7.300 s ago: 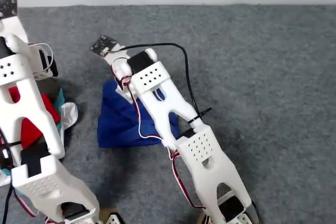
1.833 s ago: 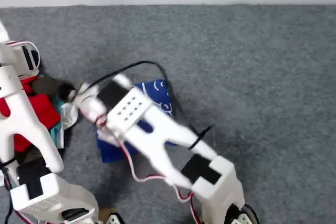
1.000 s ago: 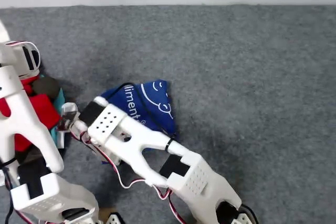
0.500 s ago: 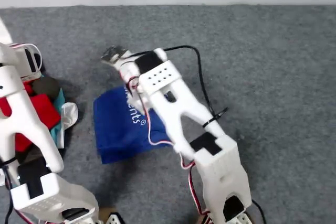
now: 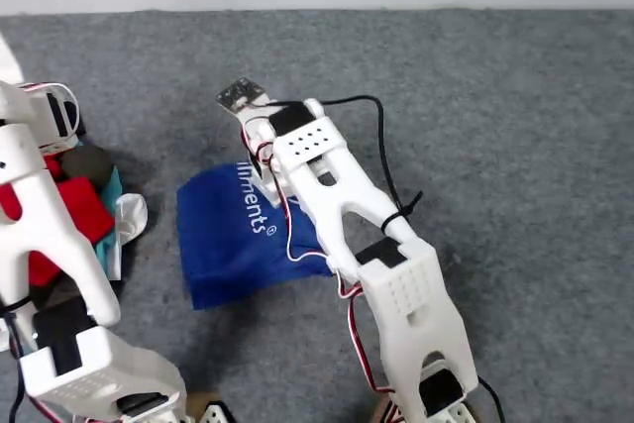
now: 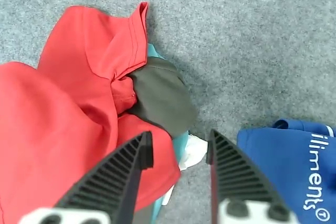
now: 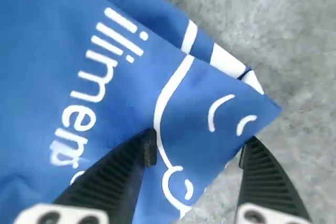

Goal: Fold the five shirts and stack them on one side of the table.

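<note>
Heaped near blue shirt (image 5: 223, 240) — red shirt (image 6: 58, 108), olive shirt (image 6: 160, 95)

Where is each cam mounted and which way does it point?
High view: fixed above the table, looking down; both white arms show, the right arm over the blue shirt.
Left wrist view: on the left arm, looking down past its open left tool at the red shirt pile.
Right wrist view: on the right arm, looking down past its open right tool at the blue shirt.
Shared: all three show the blue shirt.
</note>
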{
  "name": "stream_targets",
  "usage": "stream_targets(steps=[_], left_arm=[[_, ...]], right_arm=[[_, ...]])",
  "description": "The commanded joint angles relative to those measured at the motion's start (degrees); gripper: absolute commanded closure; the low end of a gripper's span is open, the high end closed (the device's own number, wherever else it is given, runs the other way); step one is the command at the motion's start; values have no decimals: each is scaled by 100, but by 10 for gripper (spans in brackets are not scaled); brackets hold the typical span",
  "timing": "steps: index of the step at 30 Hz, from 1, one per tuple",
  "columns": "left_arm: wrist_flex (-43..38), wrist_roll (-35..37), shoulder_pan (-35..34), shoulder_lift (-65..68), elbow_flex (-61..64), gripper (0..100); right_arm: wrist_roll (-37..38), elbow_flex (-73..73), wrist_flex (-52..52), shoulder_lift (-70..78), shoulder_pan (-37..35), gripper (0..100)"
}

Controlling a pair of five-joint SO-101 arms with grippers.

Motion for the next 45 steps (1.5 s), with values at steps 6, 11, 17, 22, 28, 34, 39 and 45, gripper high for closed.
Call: stream_targets(steps=[6, 11, 17, 22, 28, 34, 39, 45], left_arm=[[114, -18, 9, -246, -13, 825], [114, -18, 9, -246, -4, 825], [114, -18, 9, -246, -4, 825], [114, -18, 9, -246, -4, 825], [114, -18, 114, -246, 13, 825], [114, -53, 747, -246, 365, 825], [114, -53, 879, -246, 356, 825], [114, -53, 879, -246, 365, 825]], right_arm=[[-18, -185, -593, 479, 163, 737], [53, -185, -681, 541, 171, 844], [193, -466, -523, 497, 268, 973], [167, -1512, -13, 497, 699, 991], [9, -2620, 321, 549, 1745, 991], [-844, -2778, 338, 549, 3389, 991], [-1556, -2813, 725, 497, 5059, 991], [-2092, -3209, 1525, 541, 6624, 991]])
